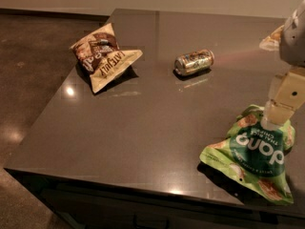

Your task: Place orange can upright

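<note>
The orange can lies on its side near the middle back of the dark table, silver end with the pull tab facing left. My gripper hangs at the right edge of the view, on the end of a cream and grey arm, just over the top of a green snack bag. It is well to the right of the can and nearer the front, apart from it.
A brown and cream snack bag lies at the table's back left. A green chips bag lies at the front right under the gripper. One finger of the gripper shows behind the arm. The table's left and front edges drop to the floor.
</note>
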`<state>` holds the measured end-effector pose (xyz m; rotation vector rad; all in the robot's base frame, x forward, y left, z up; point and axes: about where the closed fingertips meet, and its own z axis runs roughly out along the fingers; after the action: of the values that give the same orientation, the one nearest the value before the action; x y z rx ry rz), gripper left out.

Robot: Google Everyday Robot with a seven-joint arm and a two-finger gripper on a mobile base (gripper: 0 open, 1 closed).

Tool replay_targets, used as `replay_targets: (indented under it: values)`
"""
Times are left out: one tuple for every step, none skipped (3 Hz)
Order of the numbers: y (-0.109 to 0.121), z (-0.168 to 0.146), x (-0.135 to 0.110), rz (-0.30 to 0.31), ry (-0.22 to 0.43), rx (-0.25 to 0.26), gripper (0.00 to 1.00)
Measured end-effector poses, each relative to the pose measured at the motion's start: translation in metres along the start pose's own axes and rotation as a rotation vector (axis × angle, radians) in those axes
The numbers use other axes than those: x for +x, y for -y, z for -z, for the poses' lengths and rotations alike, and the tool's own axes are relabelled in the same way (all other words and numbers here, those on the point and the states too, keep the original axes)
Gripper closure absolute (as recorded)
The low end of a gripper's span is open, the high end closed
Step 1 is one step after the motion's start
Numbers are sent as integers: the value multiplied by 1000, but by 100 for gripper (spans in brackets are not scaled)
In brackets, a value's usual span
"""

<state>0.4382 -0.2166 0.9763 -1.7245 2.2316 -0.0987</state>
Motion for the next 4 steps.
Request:
replay_targets:
  values:
    - [10,-6,-3,12,-1,-1,0]
    - [34,-23,-11,40,16,-2,0]
    - [63,-43,-21,85,41,-5,0]
    - [93,-65,-29,168,56,-18,0]
